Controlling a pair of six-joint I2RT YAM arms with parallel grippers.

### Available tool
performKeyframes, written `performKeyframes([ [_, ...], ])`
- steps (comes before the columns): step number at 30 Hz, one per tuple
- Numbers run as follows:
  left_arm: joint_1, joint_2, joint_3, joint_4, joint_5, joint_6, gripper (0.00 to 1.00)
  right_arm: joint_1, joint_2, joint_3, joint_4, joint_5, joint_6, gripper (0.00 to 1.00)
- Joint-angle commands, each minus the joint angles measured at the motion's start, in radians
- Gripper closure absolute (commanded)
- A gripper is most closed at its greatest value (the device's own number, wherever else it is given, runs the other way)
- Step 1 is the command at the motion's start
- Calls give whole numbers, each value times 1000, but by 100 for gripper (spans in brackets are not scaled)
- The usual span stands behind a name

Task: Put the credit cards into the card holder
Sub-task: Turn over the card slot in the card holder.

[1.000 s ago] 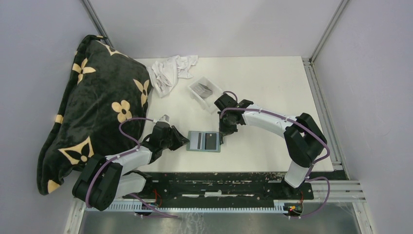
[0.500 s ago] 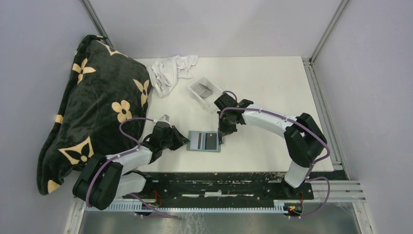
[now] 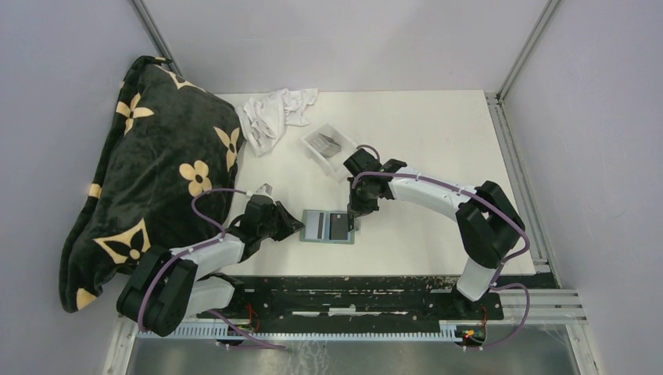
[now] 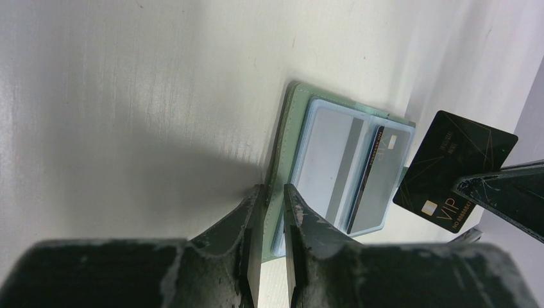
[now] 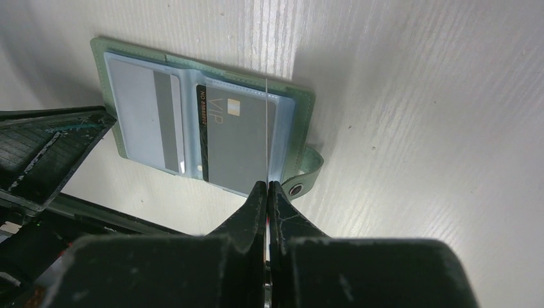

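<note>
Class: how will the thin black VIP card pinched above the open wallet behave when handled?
Probably stiff: the thin black VIP card looks flat though pinched at one edge. Likely light; its smooth face may slip.

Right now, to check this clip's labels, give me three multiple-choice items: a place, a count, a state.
1. The open card holder lies: A) in a drawer B) between the left gripper and right gripper C) on the floor
2. Cards in its pockets: A) none B) five C) two
3. The right gripper is: A) shut on a black card B) open, empty C) out of view
Answers: B, an arm on each side; C, a striped card and a pocketed VIP card; A, card pinched edge-on.
</note>
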Motion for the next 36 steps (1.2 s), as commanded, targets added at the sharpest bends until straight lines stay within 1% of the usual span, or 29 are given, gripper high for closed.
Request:
performKeyframes([
  [1, -4, 18, -10, -47, -16, -4, 75, 4, -9, 3, 39, -1, 22, 99],
  [5, -4, 18, -10, -47, -15, 0, 75, 4, -18, -6, 37, 15, 23, 99],
  [21, -5, 26, -9, -42, -10, 4, 75, 15, -10, 48, -19, 61, -5, 99],
  [36, -5, 21, -12, -42, -4, 12, 75, 26, 9, 50, -14, 71, 5, 99],
])
